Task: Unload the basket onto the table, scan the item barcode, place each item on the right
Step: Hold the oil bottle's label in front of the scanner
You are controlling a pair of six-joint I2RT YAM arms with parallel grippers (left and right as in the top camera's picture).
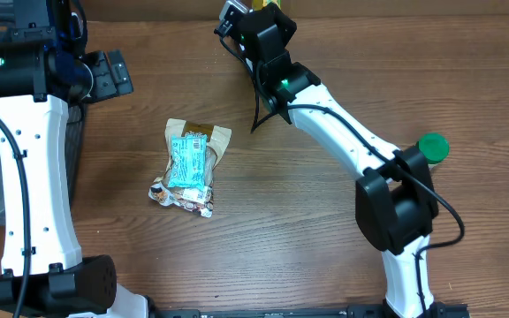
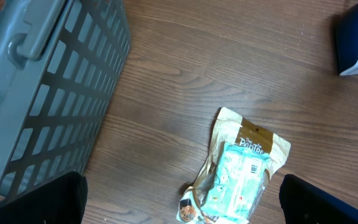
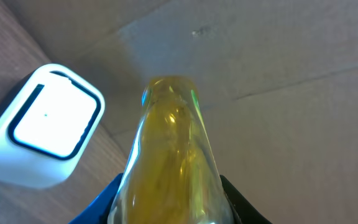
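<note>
My right gripper (image 3: 169,208) is shut on a clear bottle of yellow liquid (image 3: 169,149), its blue fingers (image 3: 101,202) pressed to both sides. The bottle points away from the camera, next to the white barcode scanner with a dark-rimmed window (image 3: 45,124). From overhead, this gripper (image 1: 256,22) is at the table's far edge, with the bottle (image 1: 268,5) and the scanner (image 1: 231,13) beside it. My left gripper (image 2: 194,205) hangs open above a teal and brown snack bag (image 2: 241,168), with nothing between its fingers. That bag (image 1: 189,166) lies mid-table.
A grey slatted basket (image 2: 42,81) stands at the left edge, close to the left arm. A small jar with a green round lid (image 1: 431,146) sits on the table at the right. A cardboard wall (image 3: 278,74) rises behind the scanner.
</note>
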